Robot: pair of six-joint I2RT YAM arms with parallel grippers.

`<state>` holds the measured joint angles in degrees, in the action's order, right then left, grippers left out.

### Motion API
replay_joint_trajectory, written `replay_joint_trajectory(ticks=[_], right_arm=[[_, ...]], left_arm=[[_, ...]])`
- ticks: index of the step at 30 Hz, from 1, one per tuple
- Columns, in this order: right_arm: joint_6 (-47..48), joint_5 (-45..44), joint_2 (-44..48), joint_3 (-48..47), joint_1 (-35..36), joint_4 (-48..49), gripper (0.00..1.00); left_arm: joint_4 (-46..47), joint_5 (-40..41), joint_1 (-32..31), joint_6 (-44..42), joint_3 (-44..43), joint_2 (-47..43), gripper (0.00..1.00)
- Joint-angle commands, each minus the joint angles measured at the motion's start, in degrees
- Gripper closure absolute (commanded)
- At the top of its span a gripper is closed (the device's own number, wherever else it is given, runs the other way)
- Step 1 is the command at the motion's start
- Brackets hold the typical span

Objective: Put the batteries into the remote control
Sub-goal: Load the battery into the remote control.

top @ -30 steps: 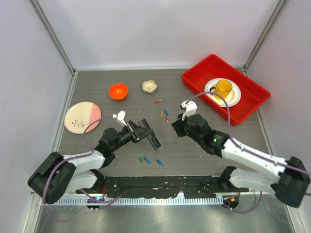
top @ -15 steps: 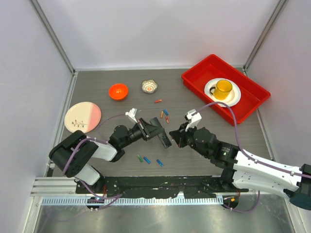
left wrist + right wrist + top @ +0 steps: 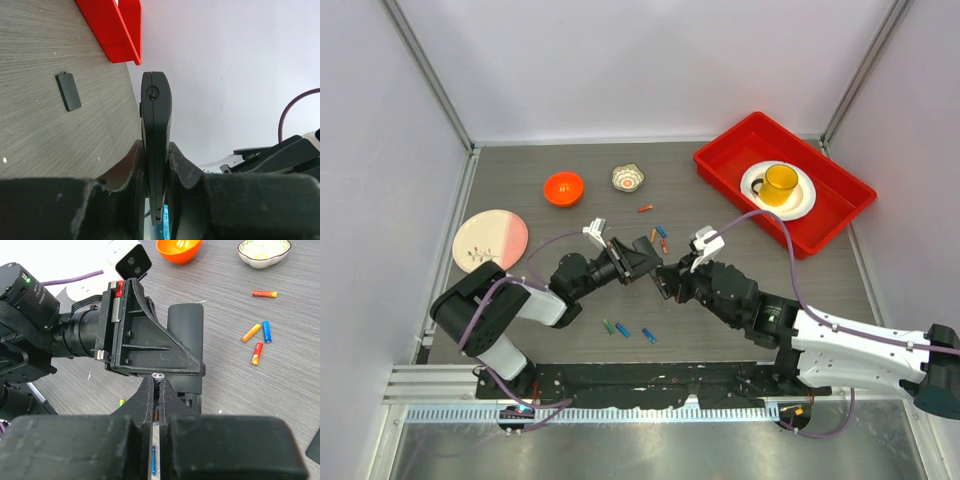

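My left gripper (image 3: 632,256) is shut on the black remote control (image 3: 654,270) and holds it off the table; in the left wrist view the remote (image 3: 156,110) stands edge-on between the jaws of the left gripper (image 3: 155,150). My right gripper (image 3: 670,282) is shut on a battery (image 3: 158,375), its silver end showing at the tips of the right gripper (image 3: 158,385), right at the remote's (image 3: 186,330) open compartment. Loose batteries lie behind (image 3: 660,233) and in front (image 3: 623,330). More loose batteries show in the right wrist view (image 3: 256,353).
The remote's black cover (image 3: 68,91) lies flat on the table. A red tray (image 3: 720,165) at the back right holds a plate and a yellow cup (image 3: 780,182). An orange bowl (image 3: 563,187), a small white dish (image 3: 628,178) and a pink plate (image 3: 490,240) stand at the left.
My left gripper has carried the remote to the right and raised it. My right gripper has come left and up to meet the remote, with the battery in its jaws.
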<state>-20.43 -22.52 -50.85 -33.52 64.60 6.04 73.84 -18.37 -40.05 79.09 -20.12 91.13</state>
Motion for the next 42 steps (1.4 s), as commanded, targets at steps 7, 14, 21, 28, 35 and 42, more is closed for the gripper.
replay_joint_trajectory(ticks=[7, 14, 21, 28, 35, 42], right_arm=[[4.1, -6.4, -2.3, 1.0, 2.4, 4.9, 0.99], [5.9, -8.4, -2.0, 0.8, 2.5, 3.8, 0.99], [6.7, -8.3, -2.1, 1.4, 2.5, 2.8, 0.99], [5.6, -6.8, -2.3, 2.8, 2.5, 2.9, 0.99], [5.1, -6.3, -2.3, 3.6, 2.6, 3.5, 0.99], [4.1, -5.4, -2.6, 3.3, 3.0, 4.1, 0.99]], left_arm=[[14.8, -1.4, -0.2, 1.1, -3.2, -0.1, 1.00], [14.8, -1.6, -0.2, 1.2, -2.7, -0.2, 1.00], [14.8, -1.8, -0.2, 1.2, -2.6, -0.8, 1.00], [14.8, -2.0, -0.2, 1.5, -3.0, -0.8, 1.00], [14.8, -2.2, -0.2, 1.8, -3.6, -0.9, 1.00], [14.7, -2.3, -0.3, 1.9, -4.1, -0.2, 1.00]])
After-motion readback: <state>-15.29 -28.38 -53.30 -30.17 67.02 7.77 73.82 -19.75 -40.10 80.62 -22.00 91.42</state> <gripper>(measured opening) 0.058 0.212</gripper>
